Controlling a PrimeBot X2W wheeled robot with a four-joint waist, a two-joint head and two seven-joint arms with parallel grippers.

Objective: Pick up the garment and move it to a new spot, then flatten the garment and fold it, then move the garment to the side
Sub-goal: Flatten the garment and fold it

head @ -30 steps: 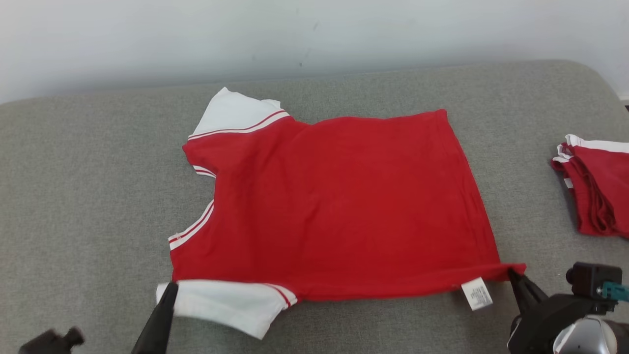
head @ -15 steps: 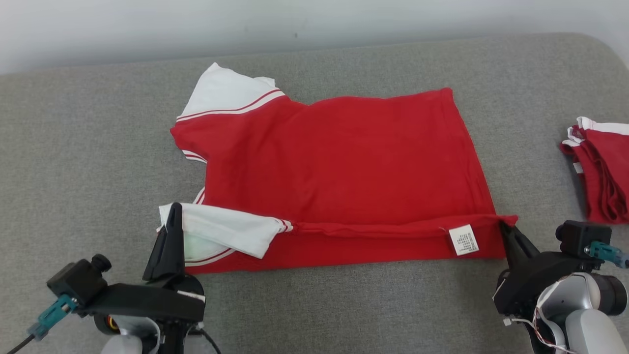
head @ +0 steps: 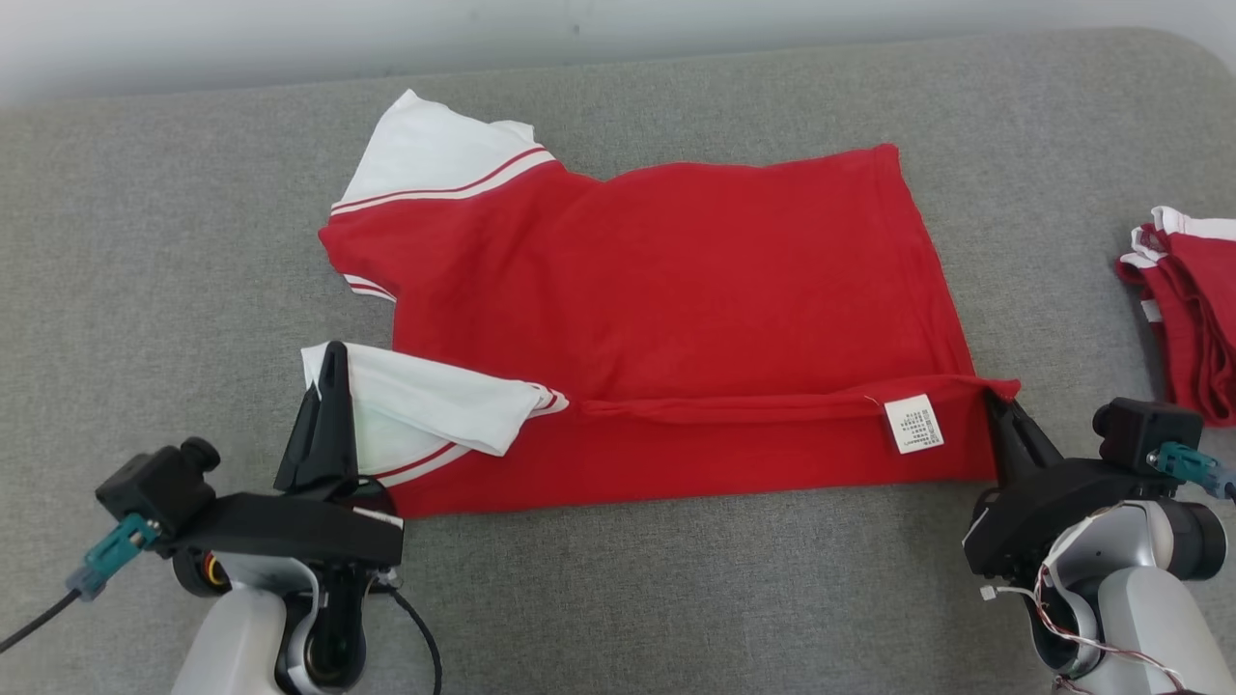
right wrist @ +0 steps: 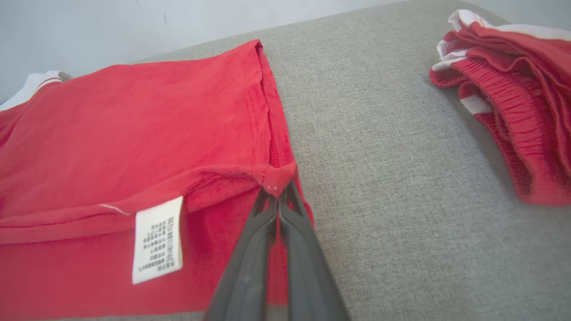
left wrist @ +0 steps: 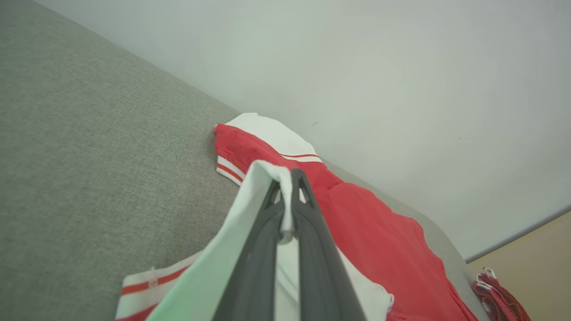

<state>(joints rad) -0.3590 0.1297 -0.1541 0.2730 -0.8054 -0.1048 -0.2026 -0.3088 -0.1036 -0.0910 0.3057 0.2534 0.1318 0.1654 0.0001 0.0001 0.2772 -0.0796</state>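
You are in the fold step. The shirt (head: 676,290) lies spread on the grey cushion (head: 145,290), collar end to the robot's left and hem to its right. Its near edge is lifted and turned over onto the body.

The left gripper (head: 331,359) has its fingers pinched together on the near sleeve (head: 435,410), with white cloth caught between them up to the tips. The right gripper (head: 993,396) is pinched on the near hem corner, a small nub of red cloth between its tips, near the label (head: 914,423). Between the two grips the turned edge runs as a fairly straight ridge across the shirt. A strip of the lower layer shows nearer the robot.

The fold looks only partly made. Your next move probably calls for laying the turned edge down here, then opening both grippers at almost the same time. Watch the sleeve: it sags inward from the left grip and may bunch under the fold. A pile (head: 1188,309) of red clothes lies well apart on the right, so keep the right arm off it.
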